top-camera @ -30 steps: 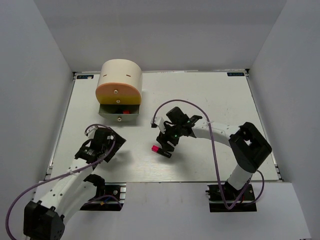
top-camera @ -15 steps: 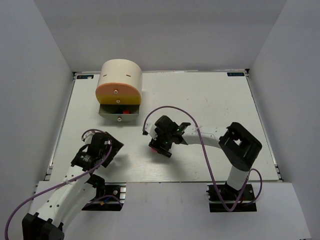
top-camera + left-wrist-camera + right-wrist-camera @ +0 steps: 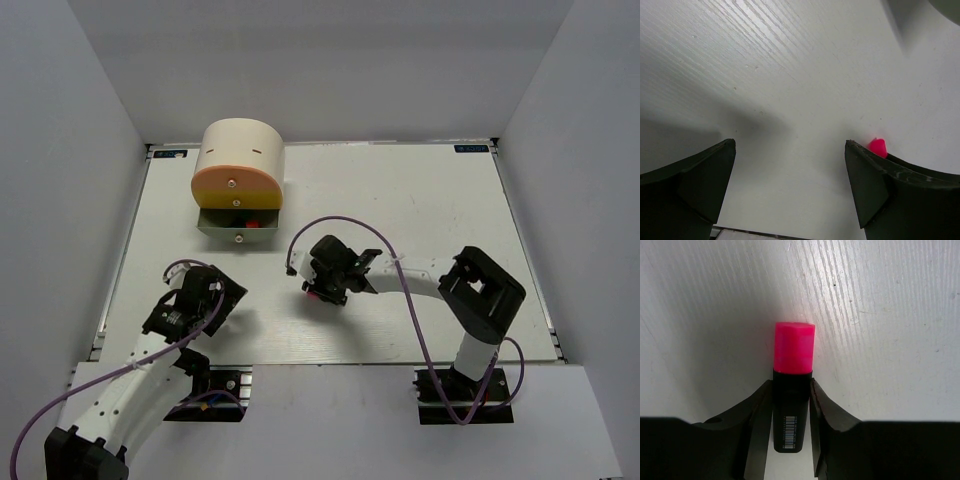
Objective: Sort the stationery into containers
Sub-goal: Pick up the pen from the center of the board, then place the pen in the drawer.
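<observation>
The right claw (image 3: 322, 290) pinches the pink-capped highlighter (image 3: 793, 360) by its black body, flat on the desk (image 3: 430, 200) near the middle. I'd call this the pick-up. Next it needs lifting across to the drum (image 3: 240, 150) and its open bottom drawer (image 3: 238, 233). The left claw (image 3: 790, 150) hangs spread wide, empty.

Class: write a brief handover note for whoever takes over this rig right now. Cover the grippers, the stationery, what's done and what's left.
Left gripper: open, empty, over bare table.
Right gripper: closed on the pink-capped highlighter, which lies on the table, front centre.
Container: cream drum at far left, bottom drawer open with a few items inside.
Done: those items stowed.
Left: lift the highlighter into the drawer, then probably close it.
</observation>
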